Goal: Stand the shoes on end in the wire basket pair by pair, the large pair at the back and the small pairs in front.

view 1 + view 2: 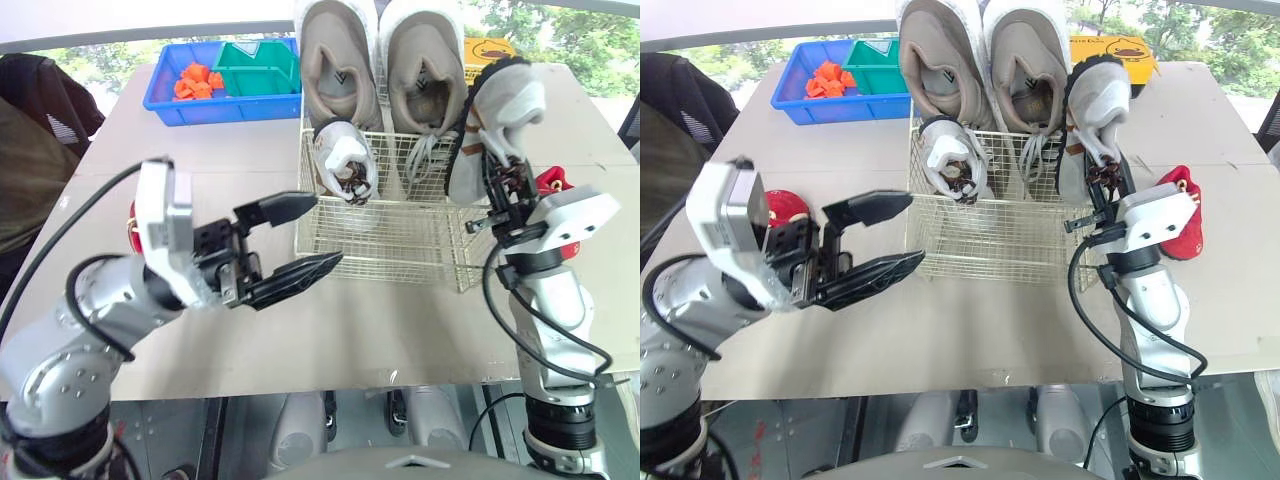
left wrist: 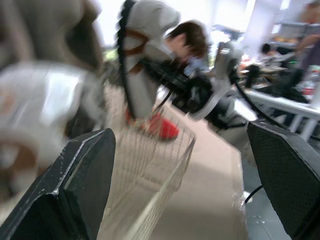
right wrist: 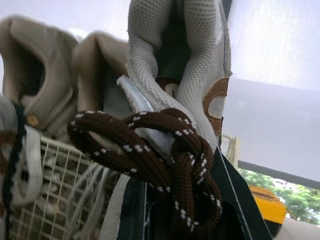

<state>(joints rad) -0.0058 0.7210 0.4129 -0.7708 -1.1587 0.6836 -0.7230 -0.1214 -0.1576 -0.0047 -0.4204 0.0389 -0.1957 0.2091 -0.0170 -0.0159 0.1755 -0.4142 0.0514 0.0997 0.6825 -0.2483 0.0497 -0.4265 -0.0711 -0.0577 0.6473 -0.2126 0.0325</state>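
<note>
Two large beige shoes (image 1: 340, 60) (image 1: 425, 70) stand on end at the back of the wire basket (image 1: 390, 245). A small white shoe (image 1: 345, 165) with brown laces stands at the basket's front left. My right gripper (image 1: 503, 185) is shut on the matching small white shoe (image 1: 490, 120) (image 3: 185, 75), holding it upright over the basket's right side. My left gripper (image 1: 300, 240) is open, hovering empty just left of the basket's front corner. A red shoe (image 1: 1175, 215) lies on the table right of the basket; another red shoe (image 1: 785, 205) lies behind my left arm.
A blue bin (image 1: 225, 85) with orange pieces and a green tray sits at the back left. A yellow box (image 1: 1115, 50) lies behind the basket. A dark chair (image 1: 40, 110) stands beyond the table's left edge.
</note>
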